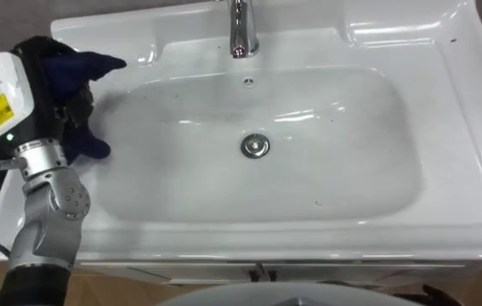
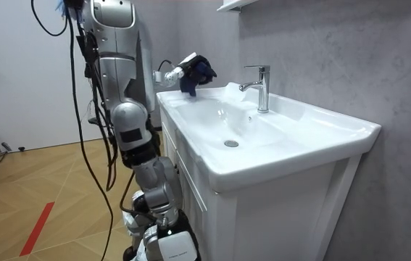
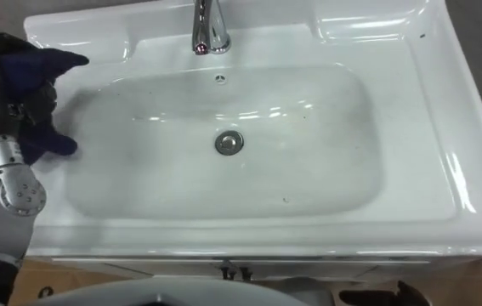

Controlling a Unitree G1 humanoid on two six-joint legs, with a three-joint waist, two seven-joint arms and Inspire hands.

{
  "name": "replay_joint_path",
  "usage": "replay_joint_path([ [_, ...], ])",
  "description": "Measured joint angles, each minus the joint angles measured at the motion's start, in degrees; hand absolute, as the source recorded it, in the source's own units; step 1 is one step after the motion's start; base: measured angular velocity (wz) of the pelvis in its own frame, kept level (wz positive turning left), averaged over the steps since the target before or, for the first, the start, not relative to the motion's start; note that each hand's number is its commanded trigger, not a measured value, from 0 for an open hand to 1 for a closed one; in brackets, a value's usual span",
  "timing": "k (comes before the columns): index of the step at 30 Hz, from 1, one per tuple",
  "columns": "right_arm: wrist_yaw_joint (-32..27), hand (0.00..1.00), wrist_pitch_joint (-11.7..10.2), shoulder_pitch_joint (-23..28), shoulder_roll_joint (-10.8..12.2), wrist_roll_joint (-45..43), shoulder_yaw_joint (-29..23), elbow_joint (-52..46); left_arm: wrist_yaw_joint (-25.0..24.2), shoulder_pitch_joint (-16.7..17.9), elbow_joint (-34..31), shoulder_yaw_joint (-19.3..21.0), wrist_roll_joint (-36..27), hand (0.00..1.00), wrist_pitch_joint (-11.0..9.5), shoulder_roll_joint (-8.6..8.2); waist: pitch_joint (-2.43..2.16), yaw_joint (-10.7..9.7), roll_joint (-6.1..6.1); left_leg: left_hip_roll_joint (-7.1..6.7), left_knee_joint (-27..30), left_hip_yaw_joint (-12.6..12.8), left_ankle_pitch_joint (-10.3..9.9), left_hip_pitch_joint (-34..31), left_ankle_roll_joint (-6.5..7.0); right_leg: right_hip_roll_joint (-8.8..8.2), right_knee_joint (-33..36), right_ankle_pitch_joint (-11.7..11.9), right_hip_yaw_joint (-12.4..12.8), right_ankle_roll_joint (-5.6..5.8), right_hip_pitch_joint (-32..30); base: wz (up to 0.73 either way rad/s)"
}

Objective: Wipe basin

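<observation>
A white rectangular basin (image 1: 351, 170) is set in a white countertop, with a chrome drain (image 1: 255, 145) at its middle and a chrome faucet (image 1: 241, 30) at the back. My left hand (image 1: 62, 102) hovers over the basin's left rim, shut on a dark blue cloth (image 1: 96, 66) that drapes over and below its fingers. In the room view the cloth (image 2: 198, 71) is held slightly above the counter's far corner by that hand (image 2: 182, 72). A few small dark specks lie on the basin's floor.
The counter's flat rim (image 1: 470, 127) runs wide on the right, with a raised shelf at the back right. A cabinet (image 2: 277, 217) carries the basin against a grey wall. I stand at the cabinet's front on a wooden floor.
</observation>
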Motion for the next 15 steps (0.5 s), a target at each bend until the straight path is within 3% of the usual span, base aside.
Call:
replay_joint_path([
  [9, 1.16, 0.00, 0.32, 0.90, -0.04, -0.06, 0.01, 0.65, 0.21, 3.27, 1.78, 3.32, -0.05, 1.00, 1.97, -0.01, -0.12, 2.15, 0.15, -0.01, -0.01, -0.09, 0.00, 0.75, 0.00, 0.07, -0.44, 0.07, -0.12, 0.06, 1.07, 0.03],
  [15, 1.18, 0.00, 0.56, 0.51, -0.09, -0.76, -0.03, 0.88, -0.07, 3.57, 1.92, 3.28, 0.01, 1.00, 2.95, -0.03, -0.08, 1.70, 0.19, -0.13, -0.03, -0.65, 0.00, 0.57, 0.00, -0.12, -0.37, 0.05, -1.00, 0.10, 1.18, 0.06],
])
